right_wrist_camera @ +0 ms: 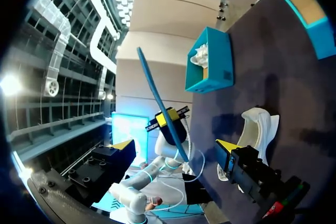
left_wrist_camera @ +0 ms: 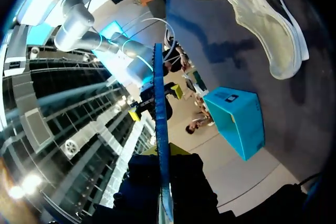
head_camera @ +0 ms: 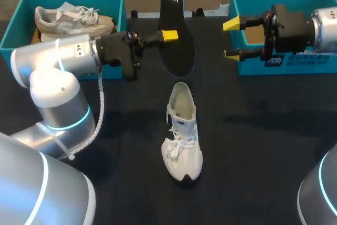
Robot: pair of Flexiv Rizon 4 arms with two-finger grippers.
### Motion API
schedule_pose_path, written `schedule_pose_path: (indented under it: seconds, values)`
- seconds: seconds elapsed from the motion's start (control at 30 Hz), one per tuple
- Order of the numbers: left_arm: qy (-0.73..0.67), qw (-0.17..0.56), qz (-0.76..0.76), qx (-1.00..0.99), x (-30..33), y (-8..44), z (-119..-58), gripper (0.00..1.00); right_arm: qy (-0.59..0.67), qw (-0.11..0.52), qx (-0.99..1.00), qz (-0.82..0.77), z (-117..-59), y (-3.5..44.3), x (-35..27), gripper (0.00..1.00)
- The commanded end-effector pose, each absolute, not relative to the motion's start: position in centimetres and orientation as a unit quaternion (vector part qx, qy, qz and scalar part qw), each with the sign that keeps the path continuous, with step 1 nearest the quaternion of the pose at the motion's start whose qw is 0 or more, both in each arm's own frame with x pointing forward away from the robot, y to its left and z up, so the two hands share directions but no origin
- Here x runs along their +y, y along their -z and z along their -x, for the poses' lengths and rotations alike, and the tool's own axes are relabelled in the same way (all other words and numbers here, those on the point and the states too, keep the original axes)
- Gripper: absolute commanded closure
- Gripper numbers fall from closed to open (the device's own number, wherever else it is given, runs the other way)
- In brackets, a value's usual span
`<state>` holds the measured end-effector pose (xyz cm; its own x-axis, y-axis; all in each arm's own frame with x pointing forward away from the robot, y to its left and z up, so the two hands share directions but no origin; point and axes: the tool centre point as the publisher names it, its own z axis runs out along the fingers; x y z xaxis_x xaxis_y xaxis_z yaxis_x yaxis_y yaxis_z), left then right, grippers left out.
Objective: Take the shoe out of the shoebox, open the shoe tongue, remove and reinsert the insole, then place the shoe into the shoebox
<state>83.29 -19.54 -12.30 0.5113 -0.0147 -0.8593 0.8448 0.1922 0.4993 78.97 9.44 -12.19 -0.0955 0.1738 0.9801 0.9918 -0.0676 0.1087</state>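
From the head view, the left end effector [head_camera: 169, 36] is clenched on the insole [head_camera: 176, 51], which it holds above the bench [head_camera: 263, 130] with one end lifted past the far edge. The shoe [head_camera: 182, 130] lies mid-bench, toe toward the near edge, well apart from both boxes. The left box [head_camera: 113, 22] holds a grey shoe [head_camera: 73, 18]. The right end effector [head_camera: 231, 39] is released, with its fingers spread at the right box's [head_camera: 316, 66] left wall.

In the left wrist view, the insole [left_wrist_camera: 159, 103] runs edge-on from between the fingers. The shoe [left_wrist_camera: 257, 19] lies off to one side, and the right box [left_wrist_camera: 239, 121] sits at the bench edge.

In the right wrist view, the fingers gape wide. The insole [right_wrist_camera: 155, 90] stands well ahead of them, and the shoe [right_wrist_camera: 258, 121] is near one tip.
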Motion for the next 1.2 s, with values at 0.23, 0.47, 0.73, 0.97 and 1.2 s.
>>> schedule_pose_path:
  seconds: [0.23, 0.47, 0.73, 0.97, 1.2]
  values:
    - [0.321, 0.665, -0.551, 0.388, -19.7, 12.0, -83.2, 1.0, 0.499, 0.402, -0.557, 0.528, -79.1, 12.5, 10.7, 0.0]
    - [0.321, 0.66, -0.548, 0.402, -20.3, 12.8, -83.6, 1.0, 0.509, 0.375, -0.583, 0.511, -79.1, 12.4, 11.7, 0.0]
    - [0.325, 0.654, -0.545, 0.411, -21.3, 13.2, -83.7, 1.0, 0.526, 0.354, -0.608, 0.477, -78.9, 12.4, 12.9, 0.0]
    - [0.331, 0.652, -0.54, 0.417, -22.0, 13.2, -83.9, 1.0, 0.522, 0.357, -0.611, 0.476, -78.8, 13.0, 13.6, 0.0]
    - [0.34, 0.648, -0.539, 0.417, -23.0, 13.2, -83.8, 1.0, 0.521, 0.362, -0.611, 0.474, -78.8, 13.3, 14.1, 0.09]
